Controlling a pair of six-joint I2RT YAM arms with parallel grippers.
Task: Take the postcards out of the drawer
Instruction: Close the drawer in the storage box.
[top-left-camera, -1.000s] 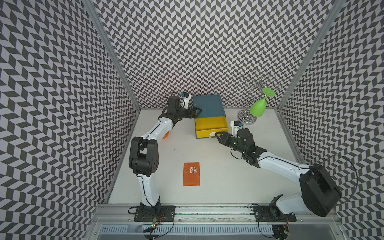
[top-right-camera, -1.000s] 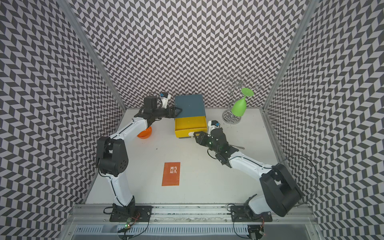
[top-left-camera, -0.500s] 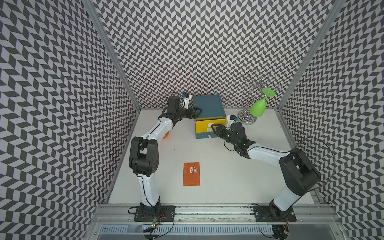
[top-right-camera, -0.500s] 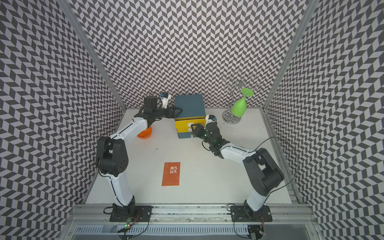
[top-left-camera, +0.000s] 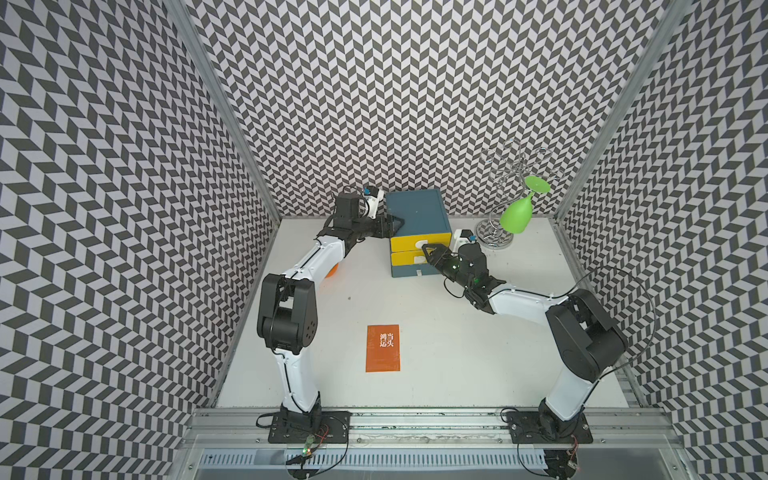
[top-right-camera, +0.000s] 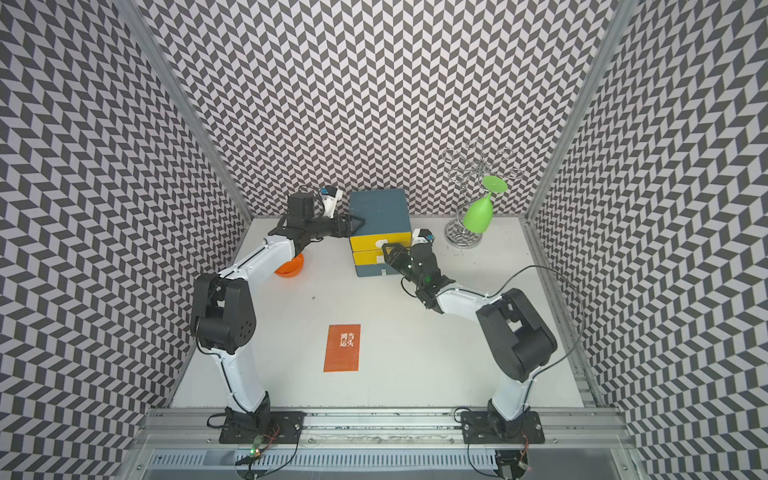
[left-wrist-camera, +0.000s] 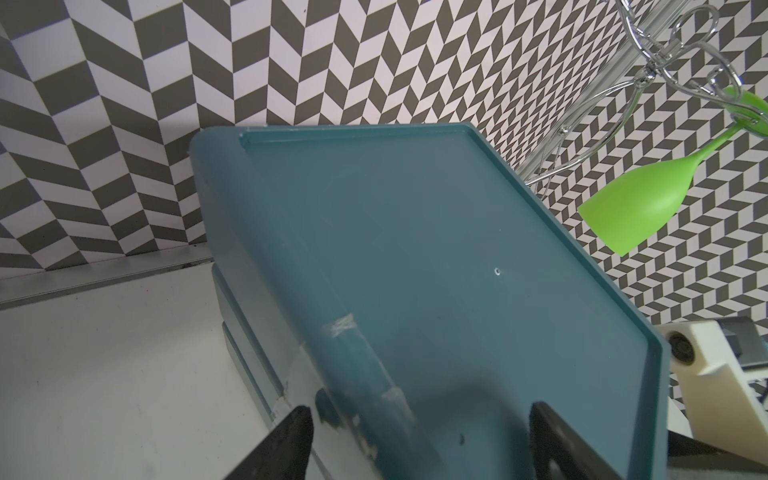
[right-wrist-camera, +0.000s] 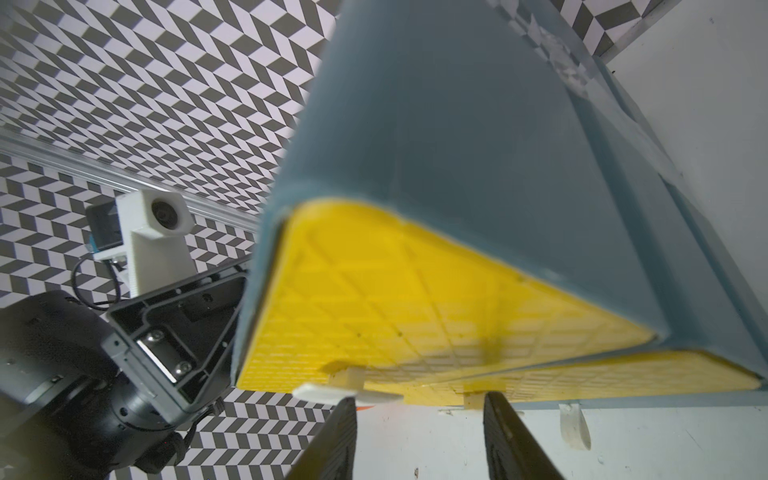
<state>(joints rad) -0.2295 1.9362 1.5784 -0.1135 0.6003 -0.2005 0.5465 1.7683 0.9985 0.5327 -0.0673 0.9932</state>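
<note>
One orange postcard with white characters lies flat on the table, well in front of the teal cabinet. The yellow-fronted drawer is pushed in, its front flush, so its inside is hidden. My right gripper is open right at the yellow fronts, one fingertip by the white pull, nothing between the fingers. My left gripper stands open astride the cabinet's upper left edge.
A second yellow front and a blue one sit below on the same cabinet. An orange bowl lies partly under my left arm. A green glass hangs upside down on a chrome rack at the back right.
The yellow drawer, pulled out a second ago, has slid back into the cabinet. My right gripper moved in with it toward the cabinet front. The left arm has not moved.
</note>
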